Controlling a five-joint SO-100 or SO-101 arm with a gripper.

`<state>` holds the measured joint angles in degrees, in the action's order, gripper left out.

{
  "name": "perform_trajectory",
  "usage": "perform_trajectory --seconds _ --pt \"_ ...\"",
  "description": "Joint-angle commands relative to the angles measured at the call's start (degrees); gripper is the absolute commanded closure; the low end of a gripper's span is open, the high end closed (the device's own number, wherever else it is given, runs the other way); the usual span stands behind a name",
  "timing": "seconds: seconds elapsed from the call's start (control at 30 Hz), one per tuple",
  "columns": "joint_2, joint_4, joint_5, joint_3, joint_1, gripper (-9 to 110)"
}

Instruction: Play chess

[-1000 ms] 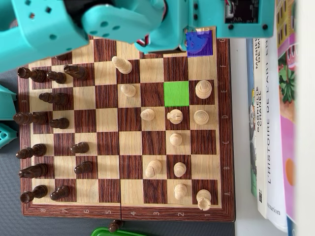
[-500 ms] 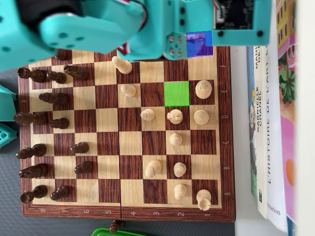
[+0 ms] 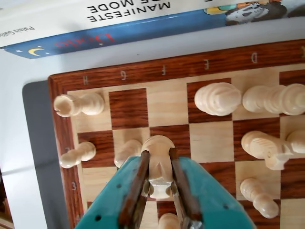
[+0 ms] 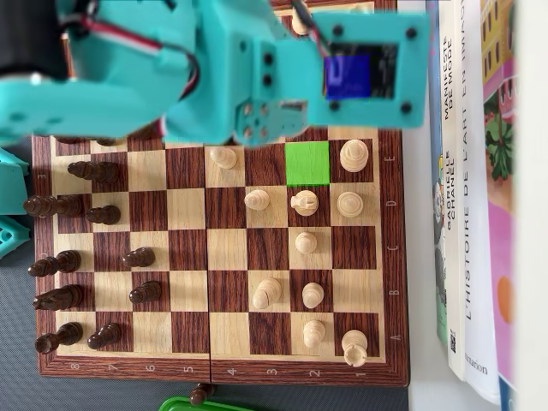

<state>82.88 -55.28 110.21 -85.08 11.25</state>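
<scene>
Chessboard (image 3: 143,71) carries light pieces; fingers (image 3: 143,176) pinch one pale piece (image 3: 159,164) (wrist view).

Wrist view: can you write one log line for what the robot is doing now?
gripper: shut on light chess piece | position: over chessboard, near files G–F | green-marked square: empty | books: beside board

My arm (image 4: 171,68) is teal printed plastic, dotted with screw holes, red and black wires near its left end. The gripper (image 3: 159,193) has teal jaws, lined brown, I think.
</scene>
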Motion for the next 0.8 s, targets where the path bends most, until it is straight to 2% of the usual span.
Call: perform_trajectory --seconds 0.0,0.3,0.77 --pt "4.4 1.1 -0.4 -2.1 -1.4 96" --pt "6.9 8.8 -2.9 -12.0 -4.1 96" --pt "6.2 9.1 -7.9 -12.3 -6.2 96"
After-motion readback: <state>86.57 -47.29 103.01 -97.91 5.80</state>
